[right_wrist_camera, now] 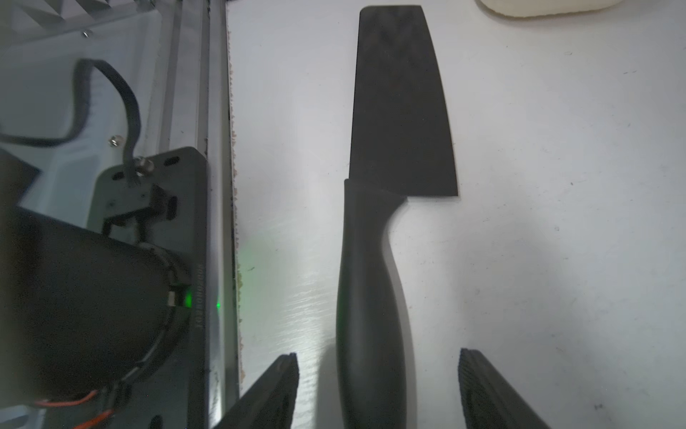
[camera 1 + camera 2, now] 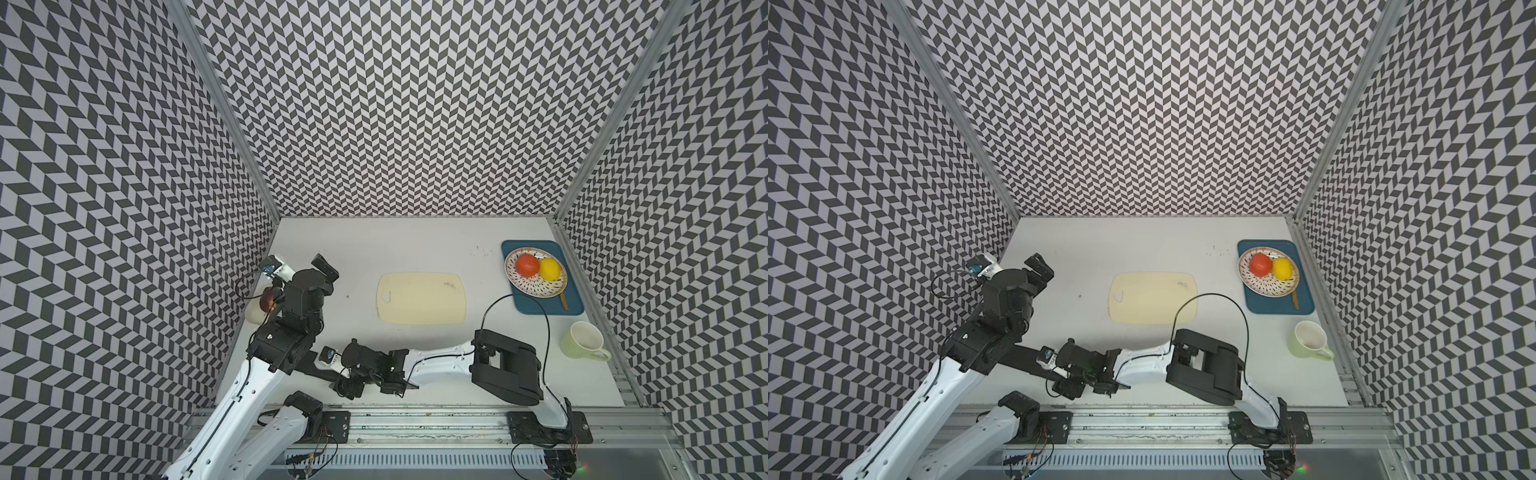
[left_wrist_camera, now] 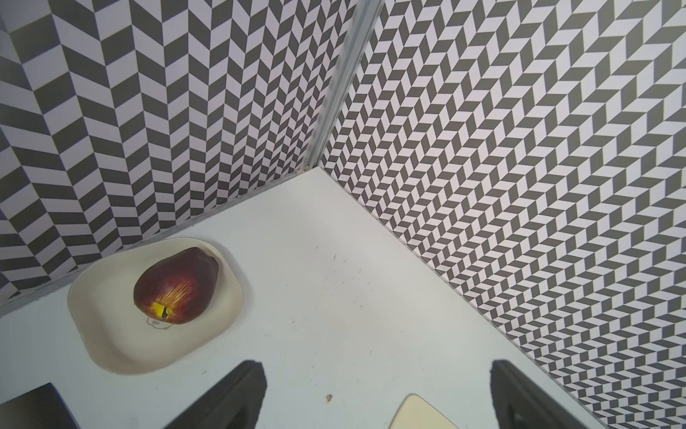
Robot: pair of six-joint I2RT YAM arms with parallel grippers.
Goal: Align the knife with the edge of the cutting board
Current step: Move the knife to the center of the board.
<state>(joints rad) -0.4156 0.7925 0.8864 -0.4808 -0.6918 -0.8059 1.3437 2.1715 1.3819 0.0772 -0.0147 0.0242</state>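
The black knife (image 1: 401,111) lies flat on the white table by the front rail. Its handle runs between my right gripper's (image 1: 378,356) two fingers, with a gap on each side, so that gripper is open and astride the handle. In a top view only a strip of the blade (image 2: 1021,361) shows between the two arms. The cream cutting board (image 2: 422,303) lies in the middle of the table, apart from the knife. My left gripper (image 3: 376,367) hangs open and empty above the table left of the board, and a corner of the board (image 3: 419,416) shows below it.
A cream dish (image 3: 111,334) holding a dark red apple (image 3: 176,286) sits against the left wall. At the right stand a blue tray (image 2: 573,307) with a plate of a tomato and a lemon, and a pale green mug (image 2: 584,340). The metal rail (image 1: 219,111) runs close beside the knife.
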